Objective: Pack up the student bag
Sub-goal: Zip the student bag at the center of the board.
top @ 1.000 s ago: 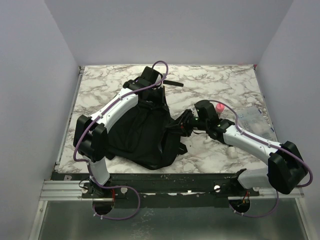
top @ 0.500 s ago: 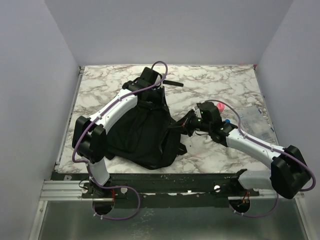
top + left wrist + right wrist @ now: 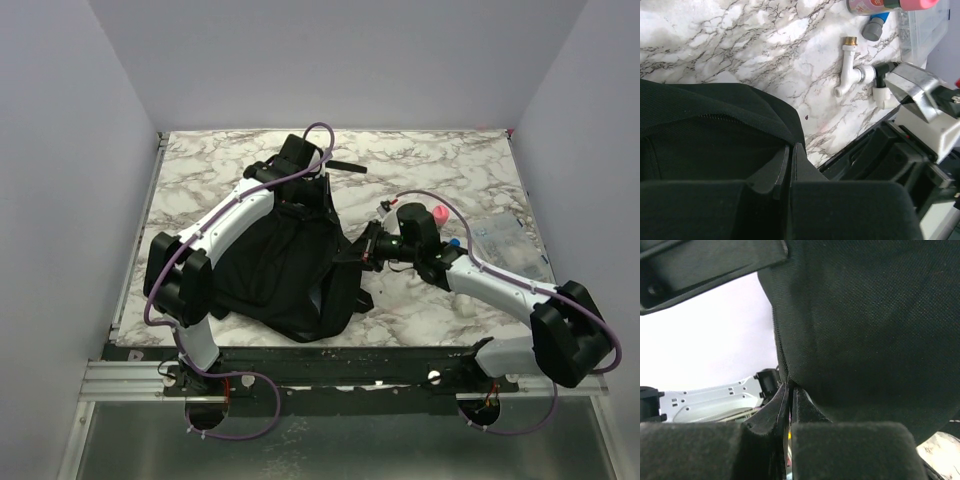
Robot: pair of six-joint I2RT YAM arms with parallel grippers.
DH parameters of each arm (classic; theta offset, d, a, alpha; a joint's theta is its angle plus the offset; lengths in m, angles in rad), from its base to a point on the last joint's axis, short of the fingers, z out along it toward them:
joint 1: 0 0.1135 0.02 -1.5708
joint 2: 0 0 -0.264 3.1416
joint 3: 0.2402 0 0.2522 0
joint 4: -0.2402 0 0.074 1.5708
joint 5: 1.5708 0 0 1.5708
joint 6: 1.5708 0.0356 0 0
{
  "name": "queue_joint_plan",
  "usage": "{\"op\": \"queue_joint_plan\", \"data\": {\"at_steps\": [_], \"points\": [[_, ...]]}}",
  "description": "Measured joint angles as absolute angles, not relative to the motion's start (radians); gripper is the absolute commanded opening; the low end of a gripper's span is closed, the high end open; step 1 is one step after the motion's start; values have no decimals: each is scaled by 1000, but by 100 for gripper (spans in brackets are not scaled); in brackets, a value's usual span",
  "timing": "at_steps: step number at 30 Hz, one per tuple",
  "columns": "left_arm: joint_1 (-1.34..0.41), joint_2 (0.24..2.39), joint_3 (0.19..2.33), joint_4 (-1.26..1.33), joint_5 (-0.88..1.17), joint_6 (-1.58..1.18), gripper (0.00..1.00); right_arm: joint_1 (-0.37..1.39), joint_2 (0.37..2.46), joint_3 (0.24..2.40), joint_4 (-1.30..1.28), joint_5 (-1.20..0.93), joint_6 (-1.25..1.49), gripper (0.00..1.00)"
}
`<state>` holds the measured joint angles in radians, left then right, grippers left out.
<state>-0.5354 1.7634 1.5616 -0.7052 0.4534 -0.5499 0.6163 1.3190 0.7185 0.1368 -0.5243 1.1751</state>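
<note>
The student bag (image 3: pixel 285 265), a large black fabric backpack, lies on the marble table (image 3: pixel 230 160) left of centre. My left gripper (image 3: pixel 310 192) is shut on the bag's far top edge; its wrist view shows the jaws pinched on black fabric (image 3: pixel 725 135). My right gripper (image 3: pixel 362 250) is shut on the bag's right edge, and its wrist view shows the fabric rim (image 3: pixel 865 325) hanging from the closed jaws. The bag's mouth is held between the two grippers. What is inside the bag is hidden.
A pink-capped bottle (image 3: pixel 437 214) lies right of the bag. A clear plastic box (image 3: pixel 510 240) sits at the right edge. In the left wrist view a white plastic pipe fitting (image 3: pixel 852 72) and a blue-grey cap (image 3: pixel 872 27) lie on the marble.
My right gripper has closed with the bag's edge in it. The left arm has not moved.
</note>
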Motion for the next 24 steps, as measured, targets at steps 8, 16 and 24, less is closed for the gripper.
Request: {"op": "queue_joint_plan", "data": {"at_steps": [8, 16, 24], "points": [[-534, 1754, 1543, -704, 483, -560, 0, 612, 1359, 722, 164, -613, 1059, 8], [-534, 1752, 1540, -705, 496, -561, 0, 602, 1370, 733, 163, -673, 991, 11], [-534, 1752, 1539, -704, 501, -561, 0, 601, 1380, 734, 163, -732, 946, 15]]}}
